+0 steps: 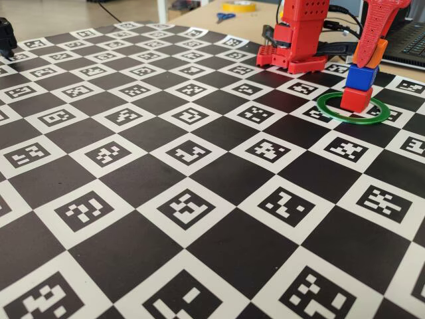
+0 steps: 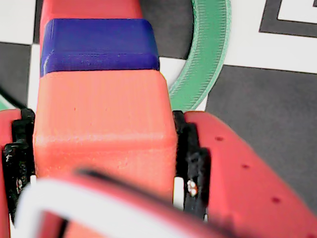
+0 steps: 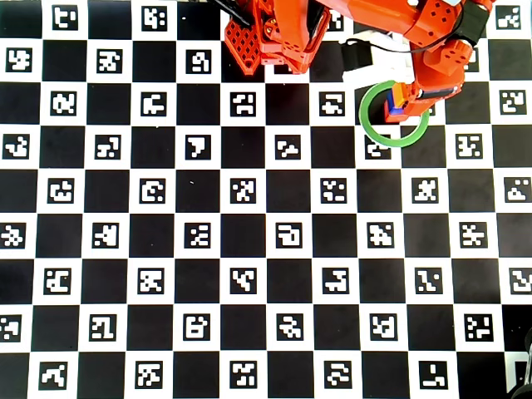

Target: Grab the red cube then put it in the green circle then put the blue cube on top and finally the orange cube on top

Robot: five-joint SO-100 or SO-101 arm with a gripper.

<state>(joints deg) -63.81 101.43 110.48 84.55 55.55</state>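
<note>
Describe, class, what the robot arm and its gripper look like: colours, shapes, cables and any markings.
The arm is bright red-orange printed plastic with blocky segments, black motor housings and black cables trailing behind. Its base has a grid-patterned foot. The gripper has broad red fingers dotted with small holes, edged with black parts. No markings show.

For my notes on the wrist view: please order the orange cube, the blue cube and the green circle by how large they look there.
1. orange cube, nearest the camera
2. blue cube
3. green circle, only an arc visible, so its rank is unsure

In the wrist view the red cube [image 2: 89,9] is cut off by the top edge and mostly covered by the blue cube [image 2: 99,44]. The green circle [image 2: 205,54] is partly hidden. In the overhead view the orange cube [image 3: 401,93] is largely covered by the gripper [image 3: 409,98].
</note>
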